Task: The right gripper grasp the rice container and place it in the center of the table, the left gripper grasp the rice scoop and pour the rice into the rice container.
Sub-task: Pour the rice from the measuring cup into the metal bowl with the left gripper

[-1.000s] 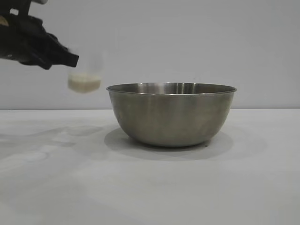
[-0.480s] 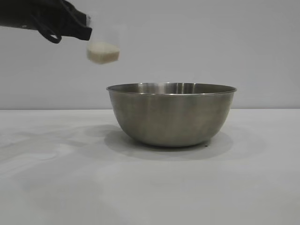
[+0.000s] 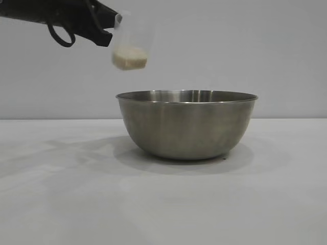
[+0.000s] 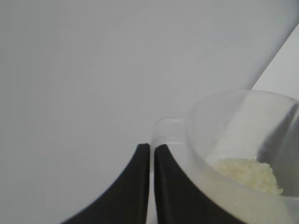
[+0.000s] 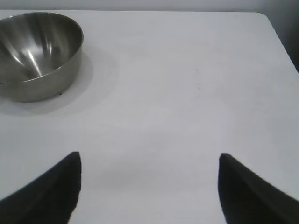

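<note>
Steel rice container (image 3: 187, 125) already set mid-desk (image 3: 61, 204), interior bare in the right wrist view; placing done, pouring left. Left tool (image 3: 110, 28) pinched shut on the rice scoop's (image 3: 132, 43) loop handle, cup just above and outside the container's left rim, near upright, rice (image 3: 130, 57) pooled at its base. Right tool (image 5: 148, 186) parked well clear of the container, fingers spread, holding nothing.

Left gripper (image 3: 113, 28): raised at the exterior view's upper left, pointing roughly level toward the right, fingers (image 4: 135, 186) pressed together on a thin handle. Right gripper (image 5: 148, 186): parked above the desk (image 5: 187, 93), angled downward, fingers spread wide, holding nothing.
</note>
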`<state>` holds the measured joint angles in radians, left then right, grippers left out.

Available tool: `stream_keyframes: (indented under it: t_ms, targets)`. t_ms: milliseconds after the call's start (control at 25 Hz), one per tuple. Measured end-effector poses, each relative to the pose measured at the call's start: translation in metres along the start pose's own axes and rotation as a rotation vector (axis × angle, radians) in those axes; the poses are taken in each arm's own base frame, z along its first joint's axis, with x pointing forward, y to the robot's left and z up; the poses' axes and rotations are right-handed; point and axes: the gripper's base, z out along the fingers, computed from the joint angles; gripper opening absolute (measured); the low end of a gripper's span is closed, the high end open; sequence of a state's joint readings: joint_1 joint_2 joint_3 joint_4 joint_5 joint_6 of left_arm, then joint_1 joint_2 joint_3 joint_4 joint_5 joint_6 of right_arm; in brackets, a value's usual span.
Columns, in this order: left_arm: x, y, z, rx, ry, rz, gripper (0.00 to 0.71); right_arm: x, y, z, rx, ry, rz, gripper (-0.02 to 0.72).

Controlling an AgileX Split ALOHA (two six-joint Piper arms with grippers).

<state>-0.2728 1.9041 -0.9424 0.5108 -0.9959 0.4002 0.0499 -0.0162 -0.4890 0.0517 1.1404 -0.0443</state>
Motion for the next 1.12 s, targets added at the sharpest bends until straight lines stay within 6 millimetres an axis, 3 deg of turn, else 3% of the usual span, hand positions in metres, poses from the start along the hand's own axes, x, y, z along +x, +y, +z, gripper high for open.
stream_keyframes:
  t_ms: [360, 760, 1120]
  targets:
    - [-0.011, -0.001, 0.010, 0.125, -0.064, 0.142, 0.000, 0.000, 0.000, 0.000, 0.000, 0.000, 0.000, 0.514]
    - [-0.030, -0.026, 0.021, 0.200, -0.118, 0.408, 0.000, 0.000, 0.000, 0.000, 0.000, 0.000, 0.000, 0.514]
    - [-0.035, -0.032, 0.023, 0.200, -0.150, 0.607, 0.000, 0.000, 0.000, 0.000, 0.000, 0.000, 0.000, 0.514]
